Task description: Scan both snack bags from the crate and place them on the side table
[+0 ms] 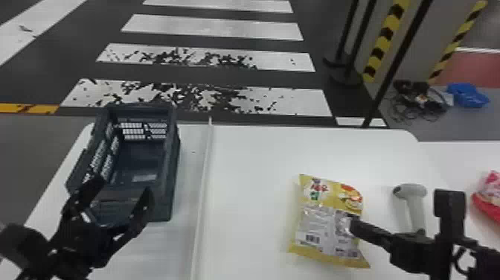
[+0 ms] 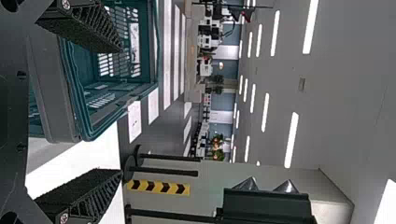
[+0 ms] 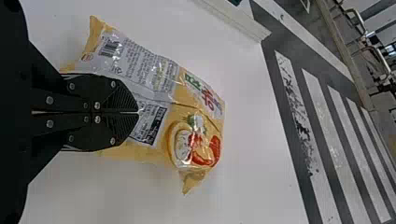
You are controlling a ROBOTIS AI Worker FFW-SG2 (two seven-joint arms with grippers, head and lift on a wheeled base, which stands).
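Observation:
My left gripper (image 1: 121, 190) stands open at the near end of the dark crate (image 1: 173, 178); in the left wrist view the left gripper (image 2: 120, 110) has its fingers wide apart, with the crate (image 2: 51, 93) beyond. A yellow snack bag (image 1: 327, 219) lies on the main table, its printed back and barcode facing up. Over its right side is my right gripper (image 1: 355, 224). The right wrist view has the right gripper (image 3: 138, 112) shut, fingertips together above the bag (image 3: 154, 74). A grey-white scanner (image 1: 414, 201) lies right of the bag. At the far right is a pink-red snack bag (image 1: 491, 197).
The white main table (image 1: 253, 156) has a raised ridge (image 1: 204, 167) between crate and yellow bag. Another white surface (image 1: 461, 152) adjoins at the right, under the pink-red bag. Black posts, a striped pillar (image 1: 387, 37), cables and a blue item (image 1: 468, 95) are on the floor behind.

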